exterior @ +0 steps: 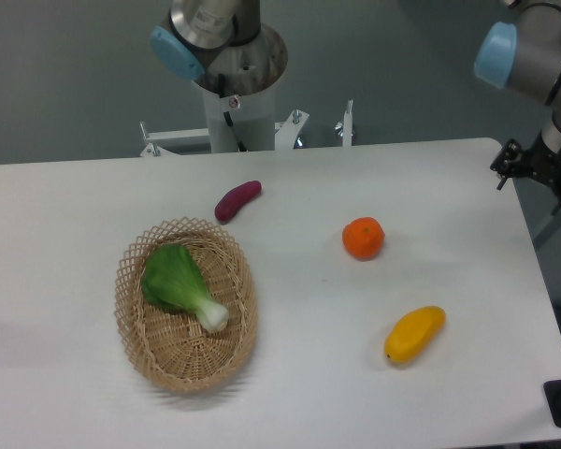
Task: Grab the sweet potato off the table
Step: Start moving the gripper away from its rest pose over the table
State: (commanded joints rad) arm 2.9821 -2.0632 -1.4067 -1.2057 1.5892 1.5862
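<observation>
A basket with a leafy green sits toward the worktop left side. The sweet potato lies untouched near the far edge. Orange and mango lie rightward. The gripper hangs off the far right corner, fingers' state unclear; everything remains undone.

You get one fixed view: high, near side of the table, looking down and across toward the arm base at the far edge.

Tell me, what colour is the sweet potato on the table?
The sweet potato is dark purple-magenta, clearest in the fixed camera view.
</observation>
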